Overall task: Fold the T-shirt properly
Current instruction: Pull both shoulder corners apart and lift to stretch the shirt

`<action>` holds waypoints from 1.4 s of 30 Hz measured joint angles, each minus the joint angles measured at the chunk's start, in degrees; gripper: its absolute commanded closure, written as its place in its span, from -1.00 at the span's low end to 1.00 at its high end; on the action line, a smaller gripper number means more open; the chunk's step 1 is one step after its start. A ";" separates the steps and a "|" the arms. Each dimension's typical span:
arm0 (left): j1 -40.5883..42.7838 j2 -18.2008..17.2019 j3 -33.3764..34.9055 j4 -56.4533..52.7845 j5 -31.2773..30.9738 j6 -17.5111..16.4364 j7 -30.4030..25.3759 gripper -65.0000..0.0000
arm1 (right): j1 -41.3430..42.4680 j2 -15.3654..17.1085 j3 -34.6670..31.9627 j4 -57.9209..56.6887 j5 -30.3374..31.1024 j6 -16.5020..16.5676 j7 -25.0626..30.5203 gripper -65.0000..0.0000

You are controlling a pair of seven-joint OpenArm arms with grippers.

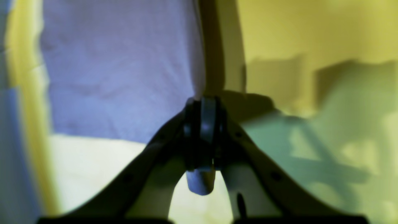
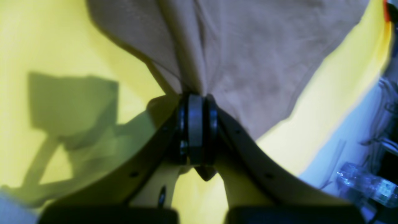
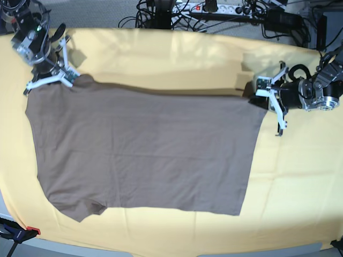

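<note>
1. The T-shirt [image 3: 144,150] lies spread flat on the yellow cloth [image 3: 177,59] that covers the counter, its long way running across the base view, with one short sleeve [image 3: 80,206] at the near left.

2. The right claw [image 3: 69,80] is at the shirt's far left corner. In the right wrist view its jaws are pressed together with the brown fabric [image 2: 242,56] bunched between them and fanning away from the pinch.

3. The left claw [image 3: 257,96] is at the far right corner. In the left wrist view the left claw [image 1: 202,124] is likewise closed on a fold of fabric, with a small tuft poking out behind the jaws; that picture is blurred and tints the shirt bluish.

4. Judged from this, both far corners are gripped and the far edge is held well up, since a shadow runs along it. The step in hand looks like smoothing the shirt, far edge pulled away from the near side.

5. The next move calls for both arms to lift together, keep the edge taut between them, carry it evenly away from the near hem, then lay it down square. Uneven travel would probably skew or wrinkle the thin cloth.
</note>
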 measured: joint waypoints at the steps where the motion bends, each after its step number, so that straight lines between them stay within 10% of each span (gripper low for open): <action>1: 0.24 -0.57 0.00 0.39 -1.05 -2.32 0.09 1.00 | -1.51 0.13 -0.07 0.85 -0.20 -0.09 -0.22 1.00; 24: 16.04 -11.78 -0.07 10.03 -6.58 -1.86 0.85 1.00 | -18.64 2.97 0.13 4.81 -2.19 -0.68 -3.02 1.00; 34: 8.83 -8.70 -0.17 11.52 -6.16 -1.95 1.46 1.00 | -14.88 2.97 0.13 4.83 -8.52 -2.62 7.89 1.00; 42: 6.16 -0.11 -0.17 7.74 -1.92 2.03 4.81 1.00 | -4.52 2.89 0.04 -0.20 0.11 0.70 12.07 1.00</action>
